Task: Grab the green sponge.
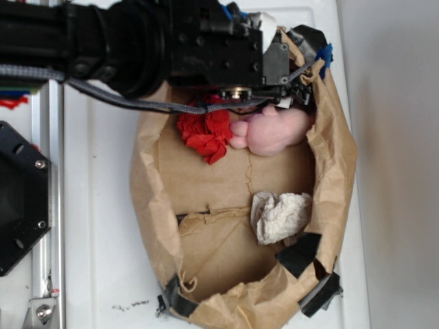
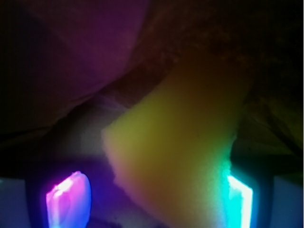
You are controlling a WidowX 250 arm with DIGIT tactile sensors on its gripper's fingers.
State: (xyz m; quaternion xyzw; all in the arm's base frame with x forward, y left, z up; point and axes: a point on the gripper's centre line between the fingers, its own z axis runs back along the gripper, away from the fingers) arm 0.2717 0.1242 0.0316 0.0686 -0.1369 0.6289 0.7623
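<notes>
— So where's the green sponge, that yellow foam block (image 2: 175, 152)?
— Right between the black gripper's (image 2: 149, 199) fingertips, nearer the right one, long axis slanting. Jaws spread, not clenched; pink plush toy (image 1: 274, 130) beside.

Inside the paper bag (image 1: 329, 164), the plush toy (image 1: 274, 130) lies beside the paper wad (image 1: 206, 133) (touching), the crumpled tissue (image 1: 278, 216) apart.

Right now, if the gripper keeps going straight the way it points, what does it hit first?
Probably the sponge: its yellow foam fills the gap between the fingers in the wrist view. Depth is unclear; the exterior view hides it under the arm.
</notes>
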